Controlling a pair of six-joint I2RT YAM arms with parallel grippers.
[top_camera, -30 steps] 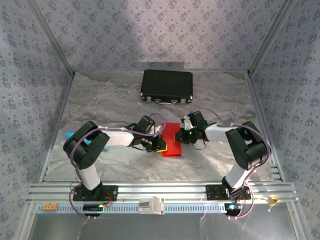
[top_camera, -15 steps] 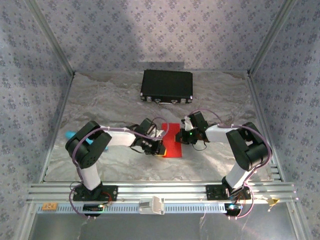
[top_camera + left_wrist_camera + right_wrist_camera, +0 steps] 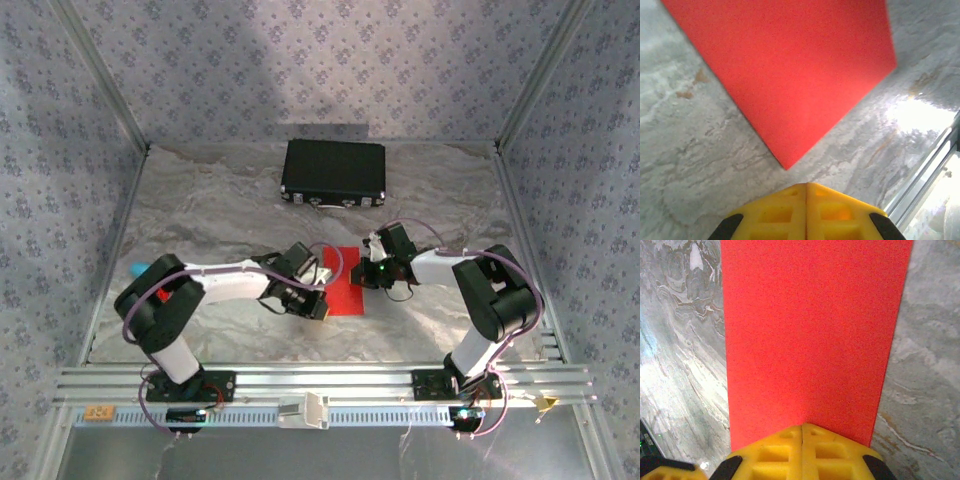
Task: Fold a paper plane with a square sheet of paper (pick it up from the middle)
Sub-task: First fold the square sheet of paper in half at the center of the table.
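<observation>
I noted red paper [image 3: 346,285] lying flat on marbled table [image 3: 220,210], centre of top view, below black case [image 3: 333,170]. Left gripper [image 3: 806,186] fingers pressed together, nothing pinched, tip just off paper's corner at bottom centre. Right gripper [image 3: 802,426] likewise pressed together, tip overlapping paper's edge; couldn't tell whether touching.

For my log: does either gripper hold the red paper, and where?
Left gripper: nothing. Right gripper meets the paper at its edge; a pinch cannot be told.
</observation>
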